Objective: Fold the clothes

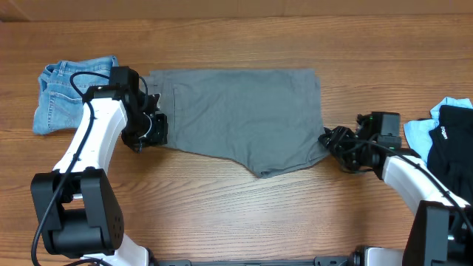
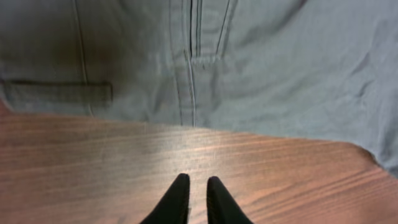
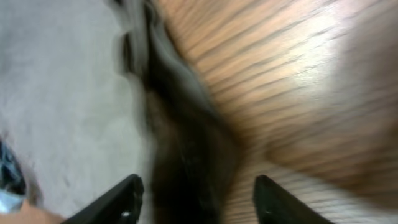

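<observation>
Grey shorts [image 1: 236,114] are spread on the desk [image 1: 236,207]; left hand [image 2: 198,182] nearly closed, empty; right hand [image 3: 196,190] apart; lettering illegible

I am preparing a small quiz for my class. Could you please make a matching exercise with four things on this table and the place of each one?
1. grey shorts
2. blue denim shorts
3. black garment
4. left gripper

a. far right edge
b. far left, behind the left arm
c. spread flat in the middle
d. over bare wood, just off the grey fabric

Pairs: 1-c, 2-b, 3-a, 4-d
</observation>
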Controlling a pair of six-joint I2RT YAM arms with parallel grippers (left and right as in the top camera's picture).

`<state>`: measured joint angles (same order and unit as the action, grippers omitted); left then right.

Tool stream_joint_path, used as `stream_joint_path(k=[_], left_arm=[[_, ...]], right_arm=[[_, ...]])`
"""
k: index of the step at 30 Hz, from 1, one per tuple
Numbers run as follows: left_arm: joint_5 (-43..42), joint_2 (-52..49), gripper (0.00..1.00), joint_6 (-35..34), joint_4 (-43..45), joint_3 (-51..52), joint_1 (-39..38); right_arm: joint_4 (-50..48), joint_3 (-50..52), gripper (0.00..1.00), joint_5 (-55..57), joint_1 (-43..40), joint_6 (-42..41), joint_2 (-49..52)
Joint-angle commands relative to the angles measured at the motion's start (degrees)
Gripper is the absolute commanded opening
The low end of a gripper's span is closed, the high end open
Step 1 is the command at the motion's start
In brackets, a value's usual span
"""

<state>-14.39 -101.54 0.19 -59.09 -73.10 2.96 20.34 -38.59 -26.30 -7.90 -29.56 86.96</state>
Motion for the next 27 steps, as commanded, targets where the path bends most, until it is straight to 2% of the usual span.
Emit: stream_joint_path(k=[1, 4, 9, 12, 15, 21, 27], left_arm=[[-0.6, 0.6, 0.20, 0.5, 1.2, -0.8, -0.2], [-0.7, 0.6, 0.28, 0.5, 2.8, -3.3, 0.0], [-0.3, 0.6, 0.45, 0.2, 5.7, -7.8, 0.7], [-0.2, -0.5, 0.49, -1.5, 6.7, -11.1, 3.0], [-1.0, -3.9, 0.51, -1.5, 6.7, -14.1, 5.9], [-9.0, -14.6, 0.51, -1.7, 10.0, -19.3, 10.4], [-14.1, -22.7, 0.52, -4.0, 21.2, -19.8, 11.4]], right_arm=[[5.0, -4.0, 0.67, 0.4, -3.6, 6.8, -0.2], [11.8, -9.2, 0.70, -1.2, -5.4, 10.3, -1.3], [21.8, -19.4, 0.72, -8.7, -5.7, 11.6, -3.3], [30.0, -27.6, 0.71, -17.2, -5.3, 11.6, -3.4], [31.9, -31.3, 0.71, -23.6, -4.5, 11.6, -3.4], [32.4, -32.0, 0.74, -22.8, -1.0, 11.4, -3.0], [33.2, -32.0, 0.75, -19.0, 2.9, 11.4, -2.9]])
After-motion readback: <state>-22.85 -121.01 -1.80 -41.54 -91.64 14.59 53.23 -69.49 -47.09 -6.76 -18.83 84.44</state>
